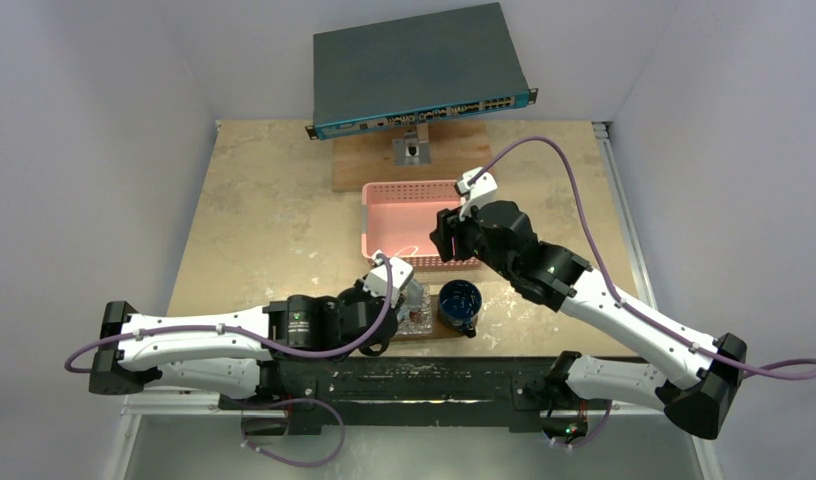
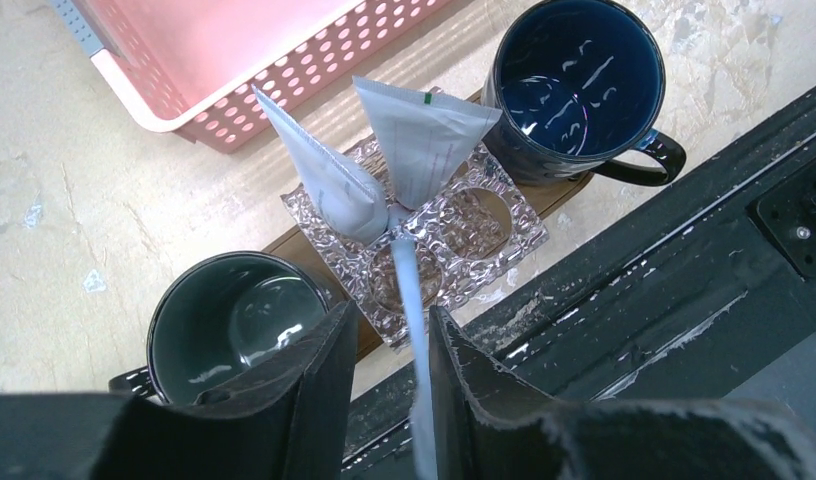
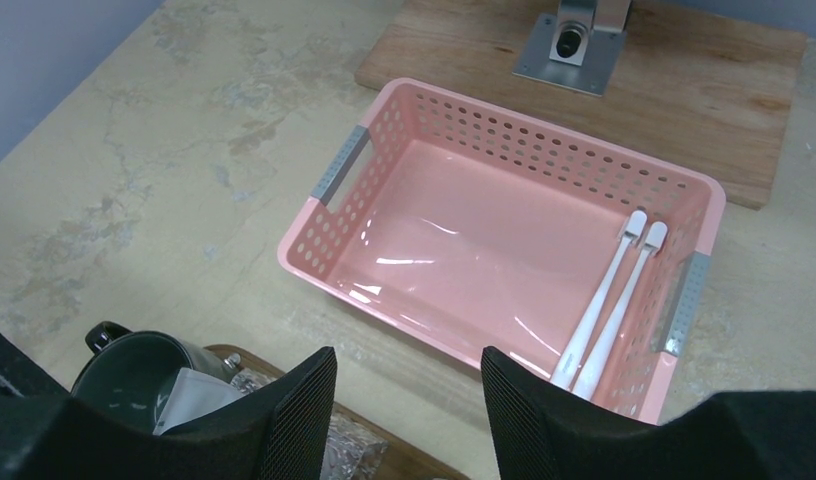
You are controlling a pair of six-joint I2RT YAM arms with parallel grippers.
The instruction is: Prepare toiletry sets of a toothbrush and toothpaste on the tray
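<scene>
Lab test cell, rack network switch (image 1: 421,70), plain white walls (image 1: 84,150)

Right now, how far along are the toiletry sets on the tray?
Done: two tubes stand in the clear holder on the tray, between the mugs. In hand: the left end effector, jaws apart, straddles a toothbrush that reaches into that holder. Left: two toothbrushes lie in the basket, with the open right end effector above it, holding nothing.

No writing, label, brand or number can be read on anything here.
</scene>
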